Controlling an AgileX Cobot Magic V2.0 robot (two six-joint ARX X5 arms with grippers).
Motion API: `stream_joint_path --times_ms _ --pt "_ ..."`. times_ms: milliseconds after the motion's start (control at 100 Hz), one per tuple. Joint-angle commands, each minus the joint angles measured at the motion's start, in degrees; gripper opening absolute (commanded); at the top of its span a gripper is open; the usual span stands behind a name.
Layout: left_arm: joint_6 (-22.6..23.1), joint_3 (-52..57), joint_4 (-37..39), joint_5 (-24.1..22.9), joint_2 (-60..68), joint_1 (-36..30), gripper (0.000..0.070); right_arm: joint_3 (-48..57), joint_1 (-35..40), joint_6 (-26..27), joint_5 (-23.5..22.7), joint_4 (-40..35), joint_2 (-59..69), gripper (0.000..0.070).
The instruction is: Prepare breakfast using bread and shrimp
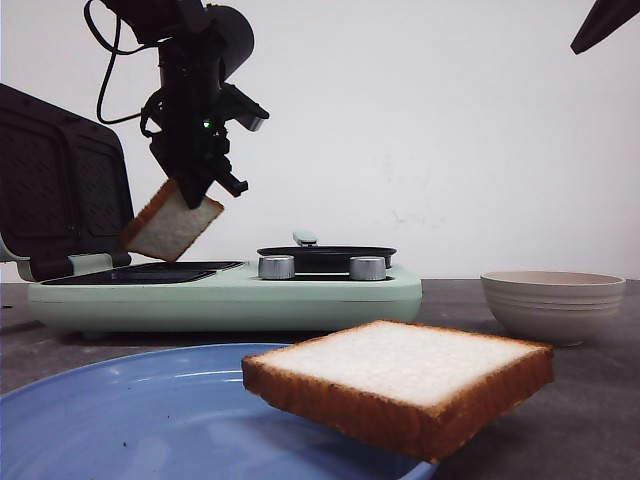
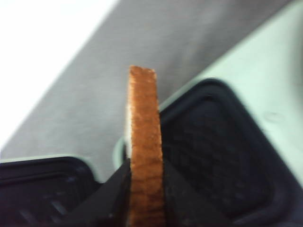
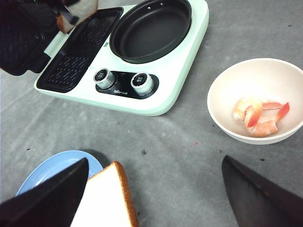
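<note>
Clamping a bread slice (image 1: 172, 224), the left hand (image 1: 192, 185) hangs above the griddle (image 1: 140, 272); the right hand (image 3: 151, 189) is apart.

My left gripper (image 1: 190, 185) hangs above the left part of the mint-green breakfast maker (image 1: 225, 295), clamped on one slice of bread (image 1: 170, 225). The slice is tilted, its white face turned toward the camera and its brown crust along the upper edges, and it is clear of the dark grill plate (image 1: 140, 272) below. The maker's black ribbed lid (image 1: 60, 190) stands open at the far left. Two silver knobs (image 1: 277, 267) sit on the maker's front, with a shallow black pan (image 1: 325, 255) behind them. To the right, apart from the maker, stands a beige ribbed bowl (image 1: 553, 303). Nearest the camera, a second slice of bread (image 1: 400, 380) rests on the right edge of a blue plate (image 1: 130, 415), overhanging it.
</note>
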Motion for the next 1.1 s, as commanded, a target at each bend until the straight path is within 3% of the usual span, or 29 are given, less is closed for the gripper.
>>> stream_joint_path --times_ms 0,90,270,470,630,790,860,940,1000,1020,1090 --pt "-0.8 1.7 0.4 0.6 1.8 -0.5 0.0012 0.9 0.2 -0.7 0.2 0.8 0.5 0.0547" --pt "-0.8 1.7 0.3 1.2 2.1 -0.5 0.0132 0.9 0.2 -0.7 0.1 0.8 0.5 0.0547" --pt "-1.0 1.7 -0.5 1.4 2.2 -0.5 0.0480 0.9 0.2 -0.6 0.0 0.8 0.5 0.0546" --pt "-1.0 1.7 -1.5 1.3 2.2 -0.6 0.0688 0.9 0.2 -0.6 0.0 0.8 0.5 0.0547" --pt "-1.7 1.7 -2.2 1.3 1.7 -1.5 0.0700 0.9 0.2 -0.6 0.0 0.8 0.5 0.0547" --pt "-7.5 1.7 -1.2 2.1 -1.0 -2.7 0.0700 0.9 0.2 -1.0 0.2 0.8 0.5 0.0547" --pt "-10.4 1.7 -0.1 4.7 -3.3 -3.0 0.0531 0.9 0.2 -1.6 0.2 0.8 0.9 0.0547" --pt "-13.6 1.7 0.8 8.0 -6.8 -3.1 0.0231 0.9 0.2 -1.7 0.2 0.7 1.8 0.0547" --pt "-15.6 1.7 0.8 11.4 -9.9 -3.1 0.0049 0.9 0.2 -1.8 0.2 0.8 2.6 0.0547" --pt "-16.1 1.7 0.8 12.3 -10.9 -3.1 0.0004 0.9 0.2 -1.7 0.2 0.7 2.9 0.0547" --pt "-18.0 1.7 -0.4 14.0 -14.8 -3.1 0.0003 0.9 0.2 -1.7 0.1 0.7 3.9 0.0547"
